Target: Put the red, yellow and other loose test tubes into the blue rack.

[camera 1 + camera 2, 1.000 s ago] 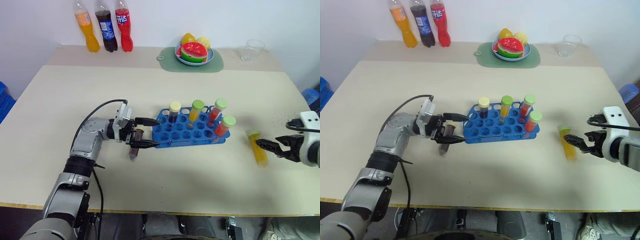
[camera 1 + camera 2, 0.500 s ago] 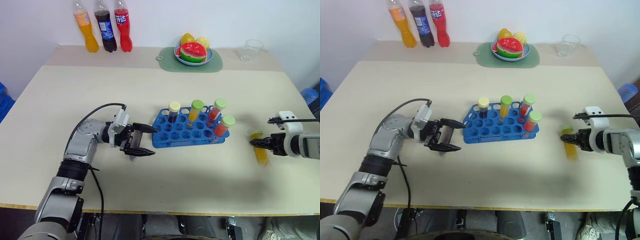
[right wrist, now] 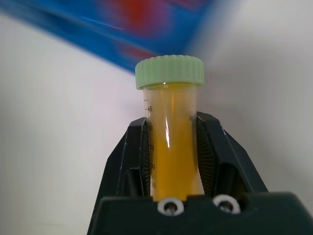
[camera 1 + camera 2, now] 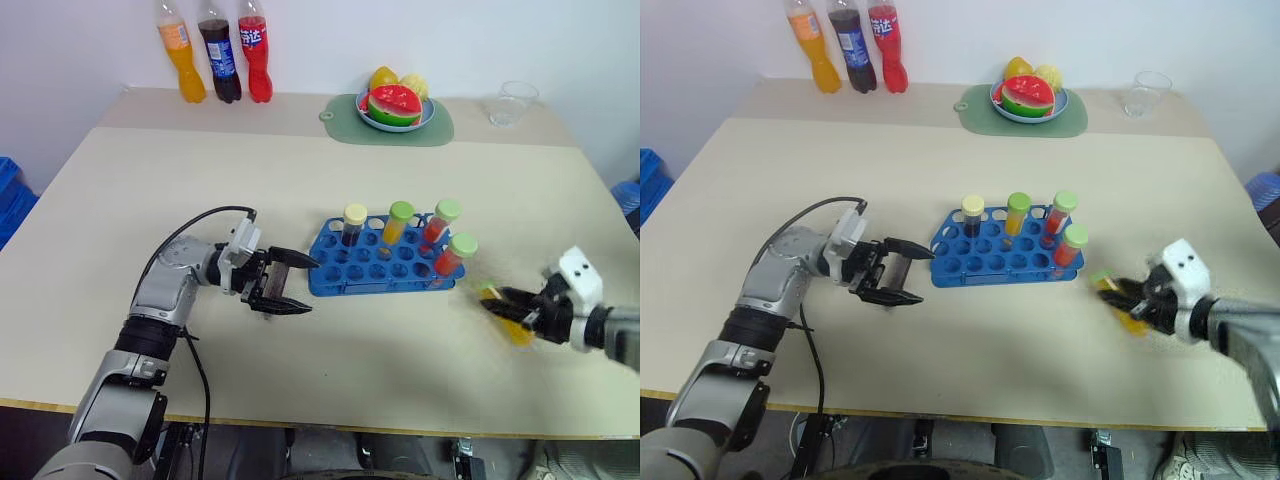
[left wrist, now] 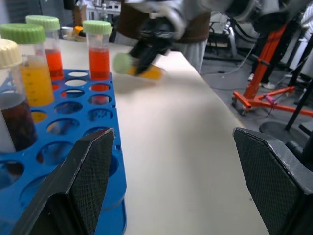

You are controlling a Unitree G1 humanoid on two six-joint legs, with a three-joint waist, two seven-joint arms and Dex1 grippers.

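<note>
The rack [image 4: 385,265] stands near the middle of the table [image 4: 300,180], with four capped tubes [image 4: 397,222] upright in its holes. The left gripper [image 4: 290,282] sits just left of the rack. The right gripper [image 4: 505,303] is to the rack's right, a loose tube [image 3: 171,142] between its fingers. Three bottles [image 4: 222,50] stand at the far left edge; a fruit plate [image 4: 395,105] and a cup [image 4: 510,103] lie behind the rack

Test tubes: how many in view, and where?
5. Four stand upright in the blue rack: dark tube, orange-yellow tube, rear red tube, front red tube. The yellow tube is in the right claw. Another may be hidden under the left claw.
</note>
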